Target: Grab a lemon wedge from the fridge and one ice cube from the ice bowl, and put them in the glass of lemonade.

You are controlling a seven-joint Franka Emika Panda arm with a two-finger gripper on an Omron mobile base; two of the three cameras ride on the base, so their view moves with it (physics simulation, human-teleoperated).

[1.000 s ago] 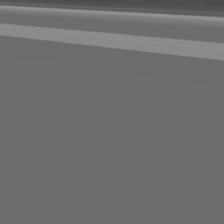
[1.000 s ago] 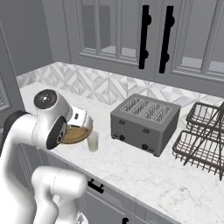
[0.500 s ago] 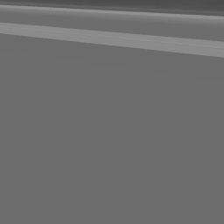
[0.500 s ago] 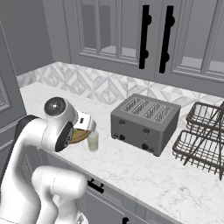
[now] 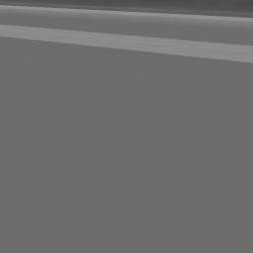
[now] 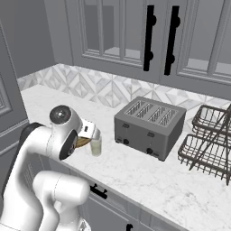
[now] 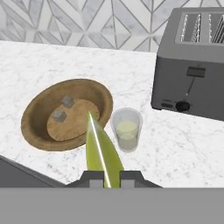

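Lemon wedge (image 7: 102, 153) pinched between the two dark fingertips of the hand (image 7: 105, 177), rising yellow-green from the bottom of the hand view, its tip lying over the inside of the ice bowl. Held above the worktop (image 7: 183, 148), between bowl and glass as that view frames them.

Glass of lemonade (image 7: 126, 129) standing upright on the white marbled worktop, pale liquid in its lower part, just beside the right rim of the ice bowl (image 7: 35, 109); touching or narrowly apart, cannot tell. Two grey ice cubes (image 7: 64, 108) lying on the bowl's flat bottom, left of centre, near each other.

Toaster (image 7: 192, 65) to the right of the glass and further back, dark grey, slots on top, lever and round knob on its facing side. Patterned tile backsplash (image 7: 87, 22) behind.

In the right base view: glass (image 6: 95, 146) partly behind the white arm, bowl edge (image 6: 82, 142) peeping out beside it, hand itself visible at the end of the arm. Toaster (image 6: 150, 126) to the right, wire dish rack (image 6: 208, 146) further right, grey cabinets with black handles (image 6: 149, 38) above.
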